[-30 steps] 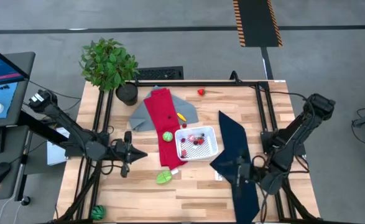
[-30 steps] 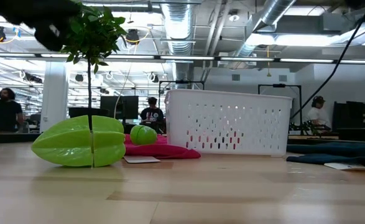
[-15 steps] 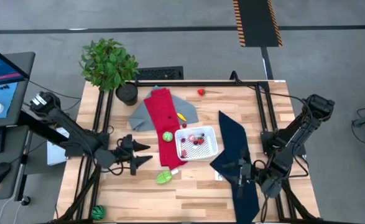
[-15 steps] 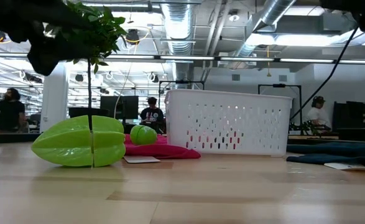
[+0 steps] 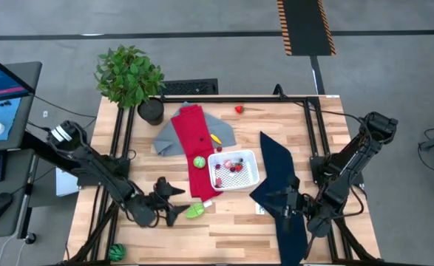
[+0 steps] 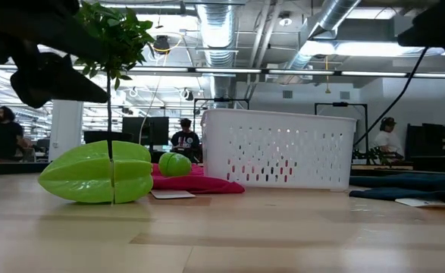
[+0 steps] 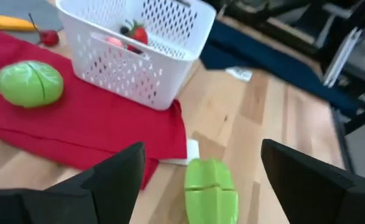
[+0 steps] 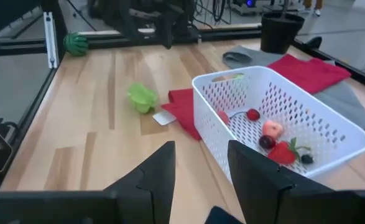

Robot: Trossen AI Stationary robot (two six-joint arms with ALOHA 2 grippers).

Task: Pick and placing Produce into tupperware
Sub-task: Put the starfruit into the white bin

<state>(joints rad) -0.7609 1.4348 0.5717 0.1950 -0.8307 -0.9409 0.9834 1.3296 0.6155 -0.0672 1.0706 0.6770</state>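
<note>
- left gripper point(image 5: 174, 201) hovers fingers spread wide, right next to the green star fruit point(image 5: 195, 211)
- white tub point(image 5: 234, 171) sits mid-table holding what looks like strawberries
- right gripper point(image 5: 285, 204) waits over the navy cloth point(image 5: 279, 177), fingers apart

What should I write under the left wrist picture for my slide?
Open left claw lines up on the green star fruit near the white tub.
</note>
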